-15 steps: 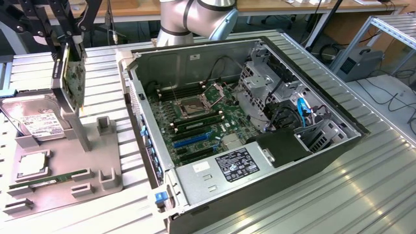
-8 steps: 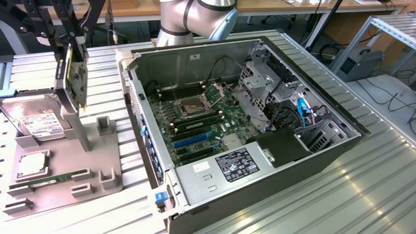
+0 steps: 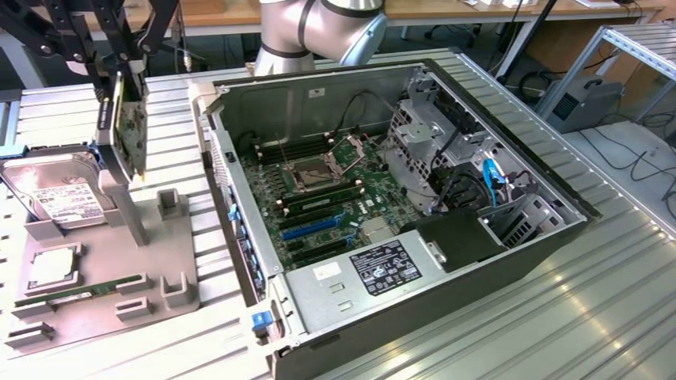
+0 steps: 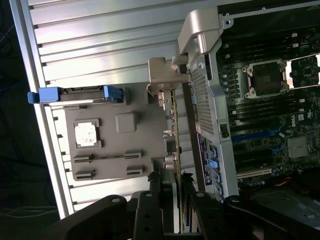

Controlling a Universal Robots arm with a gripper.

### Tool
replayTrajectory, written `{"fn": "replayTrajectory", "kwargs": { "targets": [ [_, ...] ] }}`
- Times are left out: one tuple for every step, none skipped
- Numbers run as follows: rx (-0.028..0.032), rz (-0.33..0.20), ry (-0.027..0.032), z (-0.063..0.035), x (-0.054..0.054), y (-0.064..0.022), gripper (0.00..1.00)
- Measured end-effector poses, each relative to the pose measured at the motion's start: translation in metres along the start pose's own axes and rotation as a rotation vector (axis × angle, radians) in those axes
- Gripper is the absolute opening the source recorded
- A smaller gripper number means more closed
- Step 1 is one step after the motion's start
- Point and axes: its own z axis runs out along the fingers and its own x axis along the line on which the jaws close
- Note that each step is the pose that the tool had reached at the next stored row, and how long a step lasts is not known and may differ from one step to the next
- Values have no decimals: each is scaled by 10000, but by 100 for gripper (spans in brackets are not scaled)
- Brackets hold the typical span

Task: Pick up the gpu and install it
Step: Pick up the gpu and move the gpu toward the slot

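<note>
1. Step in hand, as I read it: the pick looks made and the install has not begun. The gripper (image 3: 119, 67) is closed partway, its fingers clamped on the top edge of the gpu (image 3: 129, 131), and the card hangs upright.
2. The gpu is at the exterior view's left, over the gray holder (image 3: 158, 261) and just beside the hard drive (image 3: 63, 202). It is outside the case (image 3: 444, 317) and well apart from the motherboard (image 3: 317, 198).
3. I cannot tell whether the card's lower edge is fully clear of the holder's tall post.
4. In the wrist view the card runs edge-on between the fingers. Its silvery bracket (image 4: 162, 75) is at the far end, near the case's side wall.
5. My judgement of what the next move calls for:
   - enough height to clear the case wall;
   - the card's bottom edge lined up along the blue slot (image 3: 309, 226), bracket toward the rear wall;
   - a straight push down, since a thin card held by one edge could tilt.
</note>
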Motion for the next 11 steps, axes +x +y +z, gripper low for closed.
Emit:
{"fn": "replayTrajectory", "kwargs": {
  "targets": [
    [0,0,0,1,-5,0,28],
    [0,0,0,1,-9,0,28],
    [0,0,0,2,-14,-1,28],
    [0,0,0,3,-19,0,28],
    [0,0,0,4,-23,-1,28],
    [1,0,1,4,-29,-1,28],
    [1,0,1,5,-35,-1,28],
    [0,0,0,7,-43,-1,28],
    [-1,0,-1,8,-49,-1,28],
    [0,0,-1,10,-57,-2,28],
    [-1,1,0,11,-63,-3,28]
  ]
}}
